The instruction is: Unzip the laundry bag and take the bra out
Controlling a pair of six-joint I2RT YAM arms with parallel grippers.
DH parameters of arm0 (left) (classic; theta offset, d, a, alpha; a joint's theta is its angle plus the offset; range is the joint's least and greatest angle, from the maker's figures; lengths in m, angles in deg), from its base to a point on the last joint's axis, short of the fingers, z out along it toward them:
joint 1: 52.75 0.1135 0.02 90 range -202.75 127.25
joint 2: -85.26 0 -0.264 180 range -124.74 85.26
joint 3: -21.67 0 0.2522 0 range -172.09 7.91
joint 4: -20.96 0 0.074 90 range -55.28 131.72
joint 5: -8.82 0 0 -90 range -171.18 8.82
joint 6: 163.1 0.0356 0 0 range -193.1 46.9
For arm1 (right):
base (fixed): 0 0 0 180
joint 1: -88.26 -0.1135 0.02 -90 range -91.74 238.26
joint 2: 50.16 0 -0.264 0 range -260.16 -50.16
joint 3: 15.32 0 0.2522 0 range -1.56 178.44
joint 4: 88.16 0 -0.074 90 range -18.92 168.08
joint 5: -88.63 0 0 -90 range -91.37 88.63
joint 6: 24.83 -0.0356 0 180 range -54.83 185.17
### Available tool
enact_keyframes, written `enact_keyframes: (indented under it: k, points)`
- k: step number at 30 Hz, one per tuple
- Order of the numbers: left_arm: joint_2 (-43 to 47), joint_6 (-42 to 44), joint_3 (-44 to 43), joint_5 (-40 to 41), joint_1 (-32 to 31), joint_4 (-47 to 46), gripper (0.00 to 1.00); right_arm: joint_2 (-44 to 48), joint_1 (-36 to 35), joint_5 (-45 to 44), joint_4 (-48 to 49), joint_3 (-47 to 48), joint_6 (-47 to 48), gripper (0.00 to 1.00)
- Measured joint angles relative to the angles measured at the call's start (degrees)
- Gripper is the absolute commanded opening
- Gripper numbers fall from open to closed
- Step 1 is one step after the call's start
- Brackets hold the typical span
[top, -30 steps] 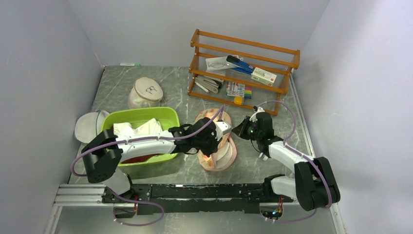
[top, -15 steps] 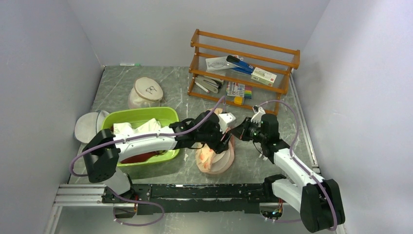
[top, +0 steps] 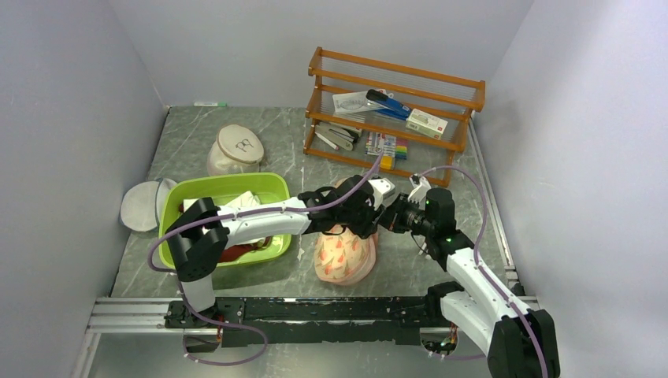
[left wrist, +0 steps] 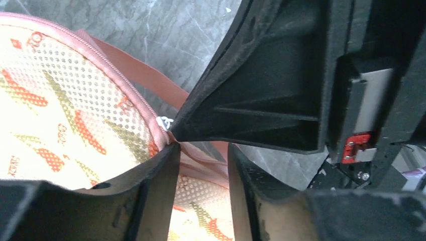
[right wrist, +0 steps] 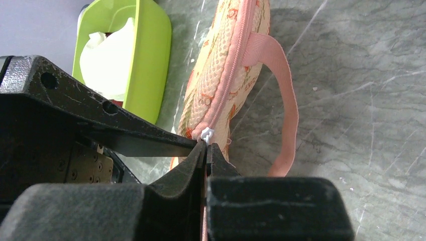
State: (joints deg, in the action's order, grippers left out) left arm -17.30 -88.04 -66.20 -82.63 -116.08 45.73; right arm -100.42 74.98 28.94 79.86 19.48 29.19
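The peach-pink laundry bag [top: 344,253] with red-orange prints lies with its broad printed face up near the table's middle, its upper end raised between my two grippers. My right gripper [right wrist: 206,145] is shut on the white zipper pull [right wrist: 206,134] at the end of the pink zipper; the pull [left wrist: 163,122] also shows in the left wrist view. My left gripper [left wrist: 203,150] is open right beside it, with the bag's pink rim lying in the gap between its fingers. A pink strap [right wrist: 284,100] loops off the bag onto the table. The bra is out of view.
A green basin [top: 272,189] with white cloth stands left of the bag, under my left arm. Behind it are a round white domed mesh bag [top: 236,150] and a flat grey-white disc bag [top: 142,206]. A wooden rack [top: 394,114] with stationery stands at the back.
My left gripper let go of the bag's middle, opened and moved up-right to its upper end. The right gripper rose with the zipper pull. The bag now lies with its broad printed face up.
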Motion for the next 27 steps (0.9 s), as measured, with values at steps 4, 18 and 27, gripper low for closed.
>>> enact_keyframes:
  k: [4,18,27]
  points:
    - [-0.22,0.22,-0.11,1.62,0.00,0.83,0.40,0.00,0.00,0.09,-0.04,-0.07,-0.04,0.00]
    - [-0.22,1.05,-0.11,3.80,-0.15,3.04,0.18,0.63,0.00,0.07,-0.68,-0.04,-0.28,0.00]
    - [0.55,2.49,0.28,2.43,-0.13,2.97,0.07,-1.40,0.00,-4.24,-1.22,-0.02,0.13,0.00]
